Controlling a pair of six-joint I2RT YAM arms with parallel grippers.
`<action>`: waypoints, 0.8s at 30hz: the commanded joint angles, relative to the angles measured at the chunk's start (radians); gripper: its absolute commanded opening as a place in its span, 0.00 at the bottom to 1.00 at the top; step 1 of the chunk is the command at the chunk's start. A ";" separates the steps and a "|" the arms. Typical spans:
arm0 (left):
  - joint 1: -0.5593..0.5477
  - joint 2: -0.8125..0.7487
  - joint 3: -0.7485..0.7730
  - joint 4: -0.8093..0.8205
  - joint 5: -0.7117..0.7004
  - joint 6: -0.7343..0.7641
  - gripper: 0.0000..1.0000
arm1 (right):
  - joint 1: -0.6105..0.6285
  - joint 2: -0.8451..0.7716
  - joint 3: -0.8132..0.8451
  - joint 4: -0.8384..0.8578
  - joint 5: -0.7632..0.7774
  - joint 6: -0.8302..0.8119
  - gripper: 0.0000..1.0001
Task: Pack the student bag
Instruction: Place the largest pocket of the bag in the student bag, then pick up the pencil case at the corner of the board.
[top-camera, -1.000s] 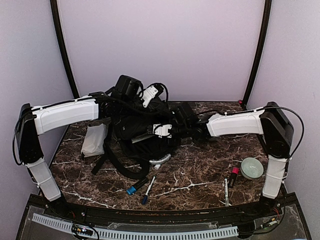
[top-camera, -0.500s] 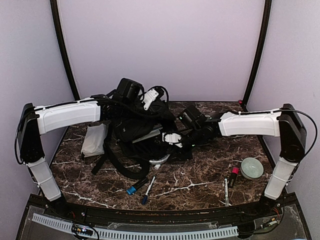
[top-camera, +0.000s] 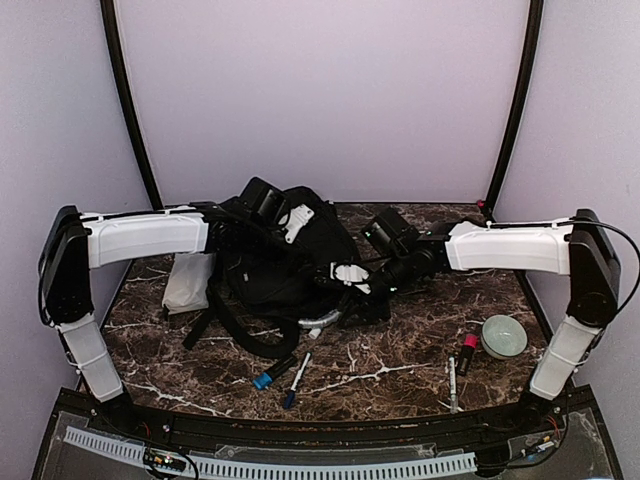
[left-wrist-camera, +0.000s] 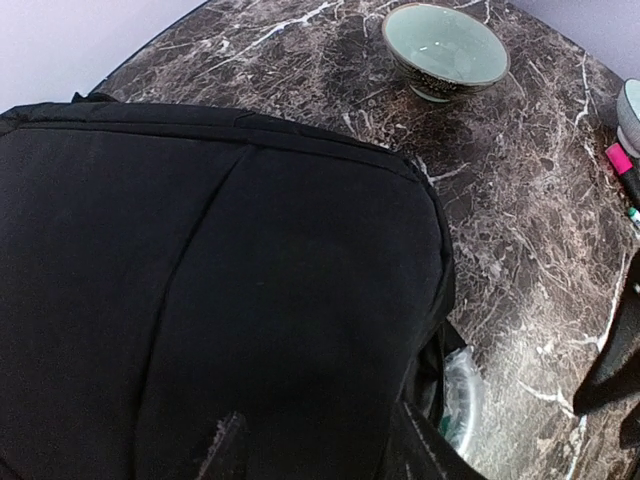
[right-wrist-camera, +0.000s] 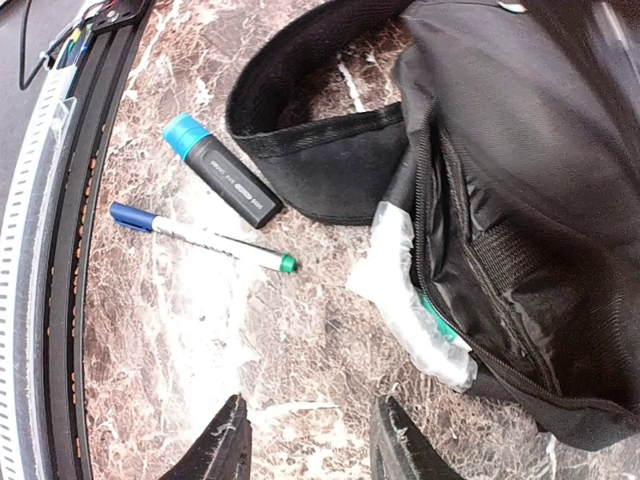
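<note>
The student bag (top-camera: 280, 262), a big black soft backpack, lies slumped in the middle of the marble table, its straps trailing toward the front. A clear plastic packet (right-wrist-camera: 415, 300) with something green in it sticks out of the bag's open zip. My left gripper (left-wrist-camera: 320, 455) hovers open just above the bag's black fabric (left-wrist-camera: 200, 280) and holds nothing; in the top view the left gripper (top-camera: 298, 222) is over the bag's back part. My right gripper (right-wrist-camera: 310, 445) is open over bare table beside the packet, empty, at the bag's right front corner in the top view (top-camera: 362, 292).
In front of the bag lie a black marker with a blue cap (right-wrist-camera: 220, 170) and a white pen (right-wrist-camera: 200, 237). A white packet (top-camera: 188, 280) sits left of the bag. At the right stand a pale green bowl (top-camera: 503, 335), a pink-tipped marker (top-camera: 467, 350) and a pen (top-camera: 452, 380).
My left gripper has opened and let go of the bag, which has sunk flatter onto the table. My right gripper has drawn back out of the bag, rightward and toward the front.
</note>
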 joint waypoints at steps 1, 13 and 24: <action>0.045 -0.182 -0.055 -0.080 -0.005 -0.056 0.53 | -0.024 -0.001 0.010 0.018 -0.011 0.028 0.41; 0.544 -0.408 -0.310 -0.119 0.022 -0.411 0.72 | -0.042 0.041 0.020 0.072 0.058 0.075 0.40; 0.862 -0.337 -0.488 -0.067 0.173 -0.587 0.61 | -0.042 0.027 -0.010 0.089 0.064 0.071 0.40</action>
